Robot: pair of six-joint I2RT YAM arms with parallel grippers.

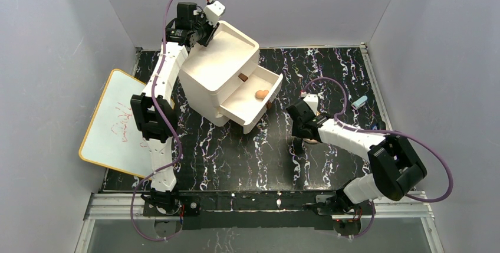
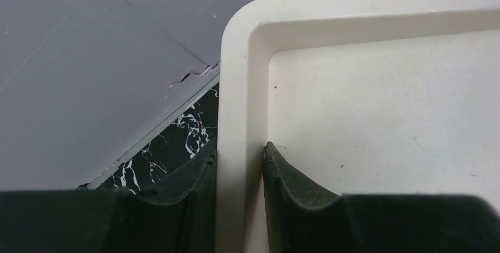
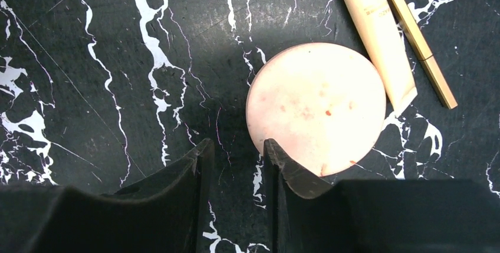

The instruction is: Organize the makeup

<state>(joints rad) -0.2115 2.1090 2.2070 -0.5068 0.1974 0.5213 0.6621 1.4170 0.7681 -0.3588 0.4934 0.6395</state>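
Observation:
My left gripper (image 1: 207,29) (image 2: 239,153) is shut on the back rim (image 2: 236,88) of the big white drawer box (image 1: 218,64), one finger outside and one inside the top tray. A lower drawer (image 1: 247,110) stands open with the beige egg-shaped sponge (image 1: 262,94) in it. My right gripper (image 1: 302,141) (image 3: 236,153) is low over the table, jaws slightly apart and empty. The round tan powder disc (image 3: 315,108) lies flat just right of its right finger (image 3: 277,164). A cream tube (image 3: 377,40) and a thin gold stick (image 3: 415,35) lie beyond the disc. The black compact and white pad are out of view.
A whiteboard (image 1: 118,123) hangs over the table's left edge beside the left arm. A small light-blue item (image 1: 359,102) lies at the right of the black marbled mat (image 1: 236,153). Grey walls close in the back and sides.

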